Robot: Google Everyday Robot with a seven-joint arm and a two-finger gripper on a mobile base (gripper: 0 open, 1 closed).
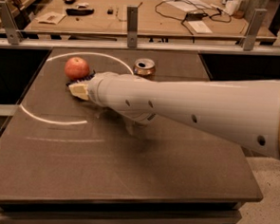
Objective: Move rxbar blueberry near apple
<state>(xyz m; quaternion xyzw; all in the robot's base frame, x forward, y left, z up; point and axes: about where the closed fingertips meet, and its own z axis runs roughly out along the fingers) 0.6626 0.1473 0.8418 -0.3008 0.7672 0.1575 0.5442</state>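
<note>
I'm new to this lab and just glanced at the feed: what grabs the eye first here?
The big white arm dominates, spanning the dark table from the right. Its gripper sits at the table's far left, right beside the red apple, and is largely hidden by the arm's end. A gold can stands to the right of the apple, behind the arm.

A dark table filled the foreground, its top marked with a pale arc. Behind its far edge ran a metal rail with three upright posts. Beyond the rail stood a wooden bench carrying cables, papers and small dark items. Pale speckled floor showed at lower right. Lighting was warm and dim.
</note>
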